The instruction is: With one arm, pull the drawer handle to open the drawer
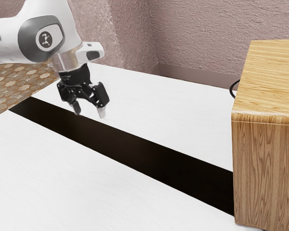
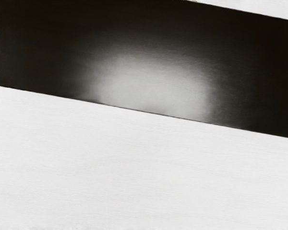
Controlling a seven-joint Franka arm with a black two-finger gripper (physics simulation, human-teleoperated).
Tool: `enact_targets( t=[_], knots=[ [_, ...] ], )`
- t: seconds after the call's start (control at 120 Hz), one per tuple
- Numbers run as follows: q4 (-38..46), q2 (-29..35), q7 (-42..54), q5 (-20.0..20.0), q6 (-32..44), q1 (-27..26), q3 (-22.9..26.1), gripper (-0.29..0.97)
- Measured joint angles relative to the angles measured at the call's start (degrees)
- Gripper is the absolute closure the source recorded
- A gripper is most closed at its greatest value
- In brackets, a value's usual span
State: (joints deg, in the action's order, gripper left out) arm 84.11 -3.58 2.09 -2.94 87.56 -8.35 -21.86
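Observation:
A wooden cabinet (image 1: 267, 134) stands at the exterior view's right edge, its plain side and top toward the camera. A thin dark curved handle (image 1: 233, 88) pokes out from behind its far left corner. My black gripper (image 1: 89, 109) hangs open at the exterior view's left, well above the table and far from the cabinet, with nothing between its fingers. Under my hand, the wrist view has the white tabletop (image 2: 134, 172) crossed by a black stripe (image 2: 144, 62) with a pale glare patch.
The white table (image 1: 62, 183) carries a wide black stripe (image 1: 135, 149) running diagonally from the left toward the cabinet's base. A patterned brown floor (image 1: 14, 89) lies beyond the table's left edge. A pinkish wall (image 1: 192, 33) closes the back.

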Motion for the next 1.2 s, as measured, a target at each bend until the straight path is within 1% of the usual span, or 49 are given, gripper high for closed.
enact_targets(
  t=[0.058, 0.108, 0.217, 0.267, 0.317, 0.35, 0.408, 0.45, 0.55, 0.608, 0.667, 0.825, 0.858, 0.917, 0.958, 1.2],
  knots=[
    [0.0, 0.0, 0.4, -0.2, -0.2, 2.7, -0.2, 0.0],
    [-0.1, 0.0, 0.7, -0.4, -0.3, 3.3, -0.3, 0.0],
    [-0.4, 0.2, 1.3, -0.9, -0.6, 1.3, -0.6, 0.0],
    [-3.0, 0.5, 1.6, -0.9, -1.2, 0.2, -0.5, 0.0],
    [-7.0, 3.0, 1.8, -1.5, -1.6, -1.0, 0.5, 0.0],
    [-8.2, 3.5, 1.9, -2.0, -1.7, -1.2, 1.3, 0.0],
    [-9.1, 2.1, 2.1, -3.1, 0.1, -0.3, 3.5, 0.0],
    [-9.3, 0.2, 2.2, -4.9, 1.7, -0.2, 4.5, 0.0],
    [-9.4, -4.1, 2.4, -9.0, 6.3, -2.9, 7.0, 0.0],
    [-9.4, -6.2, 2.5, -10.3, 8.9, -4.6, 8.0, 0.0],
    [-9.5, -7.2, 2.6, -11.1, 11.0, -4.5, 8.3, 0.0],
    [-9.6, -7.7, 2.8, -12.1, 15.1, -4.4, 8.6, 0.0],
    [-9.6, -7.7, 2.8, -12.2, 15.8, -3.5, 10.0, 0.0],
    [-9.7, -7.7, 2.7, -12.1, 16.8, 0.1, 15.0, 0.0],
    [-9.9, -7.7, 2.7, -12.1, 17.5, 1.0, 16.6, 0.0],
    [-10.1, -7.7, 2.6, -12.4, 21.3, 1.0, 18.8, 0.0]
  ],
)
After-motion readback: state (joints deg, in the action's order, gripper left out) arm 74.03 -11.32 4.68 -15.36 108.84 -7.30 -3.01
